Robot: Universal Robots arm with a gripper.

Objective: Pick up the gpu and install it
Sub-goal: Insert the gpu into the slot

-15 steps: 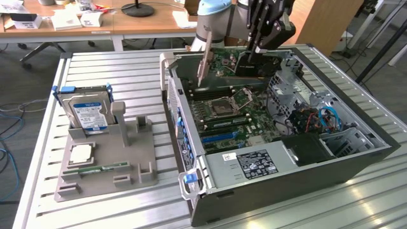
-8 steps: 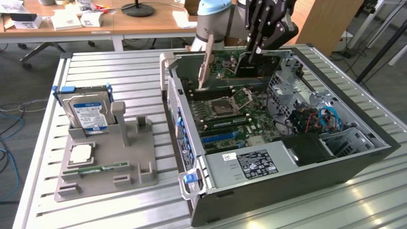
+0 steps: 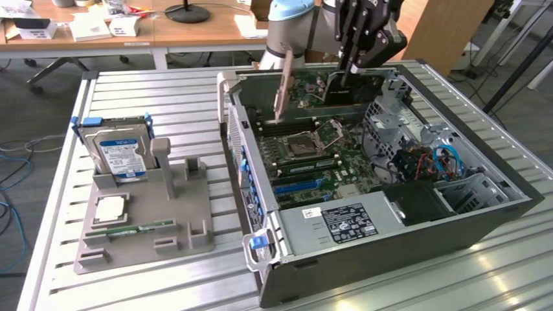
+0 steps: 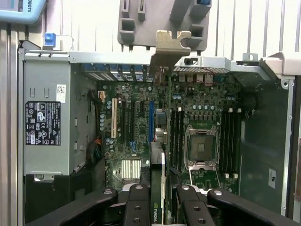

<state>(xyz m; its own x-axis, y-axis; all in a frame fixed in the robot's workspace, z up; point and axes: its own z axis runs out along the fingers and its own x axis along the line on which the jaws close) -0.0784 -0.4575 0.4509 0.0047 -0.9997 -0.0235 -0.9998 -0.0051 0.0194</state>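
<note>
My gripper (image 3: pixel 346 72) is closed narrow on the top edge of the gpu (image 3: pixel 346 96), one finger (image 4: pixel 138 202) pressed to each face of the card. The card hangs upright on its long edge above the open computer case (image 3: pixel 484 214), over the motherboard (image 3: pixel 315 162), between the blue slot and the empty CPU socket (image 3: pixel 304 148). Its metal bracket (image 3: pixel 283 91) points toward the exterior view's left, close to the case's rear wall with the slot openings. The card's lower edge does not touch a slot. The power supply (image 3: pixel 341 223) sits at the near end of the case. On the slatted table (image 3: pixel 155 97) beside the case stands a grey holder (image 3: pixel 138 249) with a blue-labelled hard drive (image 3: pixel 121 155) upright in it.
</note>
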